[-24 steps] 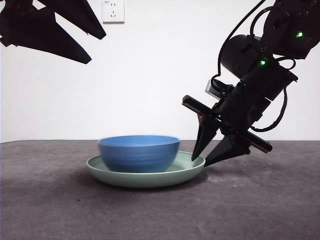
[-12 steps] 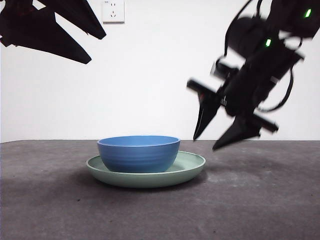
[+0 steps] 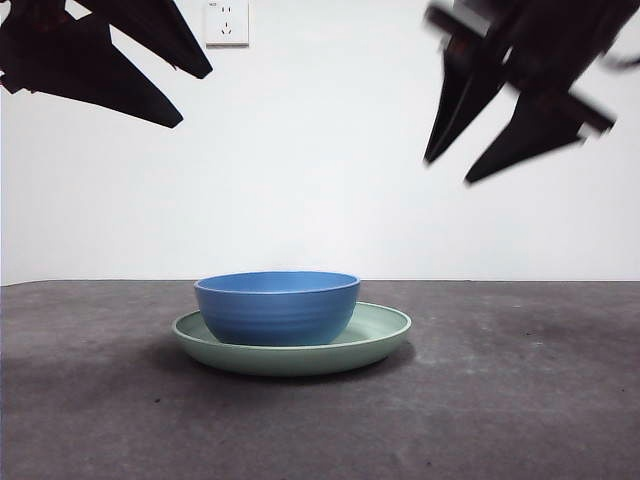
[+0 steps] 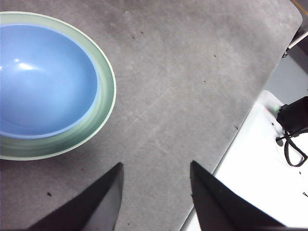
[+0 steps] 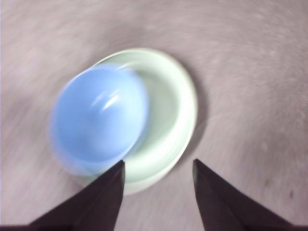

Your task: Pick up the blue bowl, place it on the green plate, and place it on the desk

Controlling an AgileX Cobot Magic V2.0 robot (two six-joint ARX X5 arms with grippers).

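The blue bowl (image 3: 277, 306) sits inside the green plate (image 3: 385, 325), shifted toward the plate's left side, and both rest on the dark desk (image 3: 520, 400). My right gripper (image 3: 452, 170) hangs open and empty high at the upper right, well above the plate. Its wrist view, blurred by motion, looks down on the bowl (image 5: 98, 118) and plate (image 5: 175, 110) beyond the right gripper (image 5: 158, 166). At the upper left my left gripper (image 3: 195, 98) waits, open. In the left wrist view the bowl (image 4: 43, 79) and plate (image 4: 103, 103) lie off to one side of the left gripper (image 4: 156, 168).
A white wall with a socket (image 3: 226, 22) stands behind the desk. The left wrist view shows the desk's edge, a white surface (image 4: 262, 159) beyond it, and a black cable (image 4: 293, 132).
My right gripper has risen from the plate's right rim to high at the upper right, jaws still open. The bowl, blurred one second ago, now rests still in the plate.
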